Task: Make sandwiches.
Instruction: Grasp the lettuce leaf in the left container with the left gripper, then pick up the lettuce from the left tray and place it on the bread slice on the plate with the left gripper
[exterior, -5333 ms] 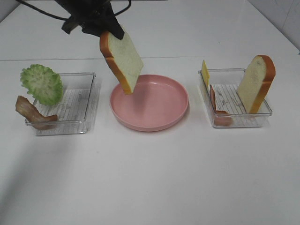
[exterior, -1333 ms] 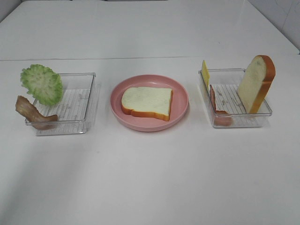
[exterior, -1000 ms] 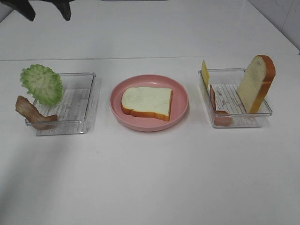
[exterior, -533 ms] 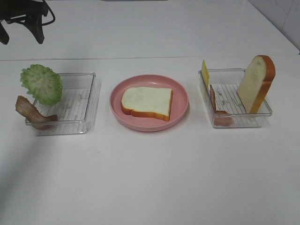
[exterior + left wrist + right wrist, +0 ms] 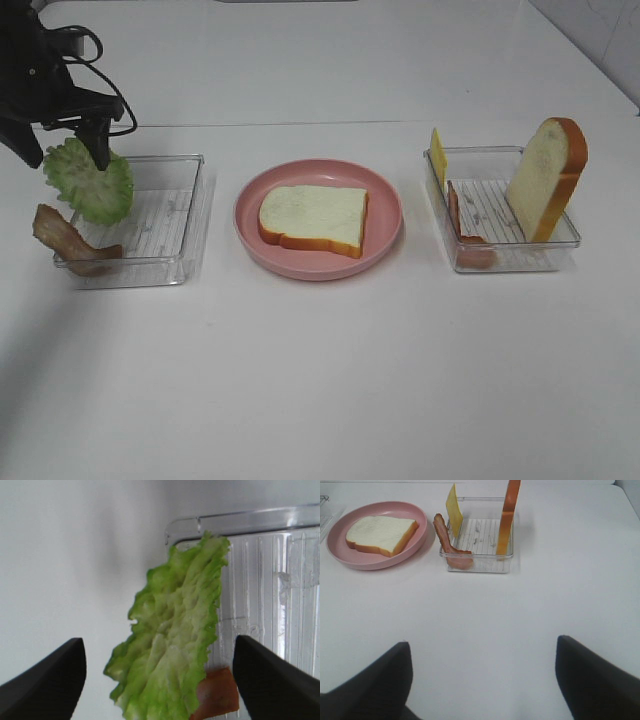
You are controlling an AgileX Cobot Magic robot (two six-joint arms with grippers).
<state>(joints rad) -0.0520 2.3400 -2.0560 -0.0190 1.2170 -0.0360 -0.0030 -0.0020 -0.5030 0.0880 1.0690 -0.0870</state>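
White, matte tabletop [image 5: 320, 380] runs smooth under everything. At its middle sits a round pink plate [image 5: 390, 215] with a low raised rim, and a flat bread slice [image 5: 312, 217] lies on it – pale, spongy crumb, orange-brown crust, one end rounded.

To the left stands the left tray [image 5: 198, 200], clear rectangular plastic with a ribbed floor. A lettuce leaf [image 5: 88, 182], ruffled and bright green with a paler centre, leans tilted against its outer rim. Just below it a bacon strip [image 5: 60, 235], wavy and reddish-brown, drapes over the tray's corner.

The left gripper [image 5: 66, 160] hangs over the leaf's top edge with its dark, tapered fingers [image 5: 55, 675] spread wide, one on either side. In the wrist view there is clear space between each finger and the leaf, so it grips nothing.

The right tray [image 5: 520, 262], of the same ribbed plastic, holds a thin yellow cheese slice [image 5: 437, 155] on edge at one wall, a second bacon strip [image 5: 462, 235] curled beside it, and an upright bread slice [image 5: 545, 180] leaning at the far end.

The right gripper [image 5: 482, 645] – seen only from its wrist – is wide open over the table, well apart from that tray and holding nothing.
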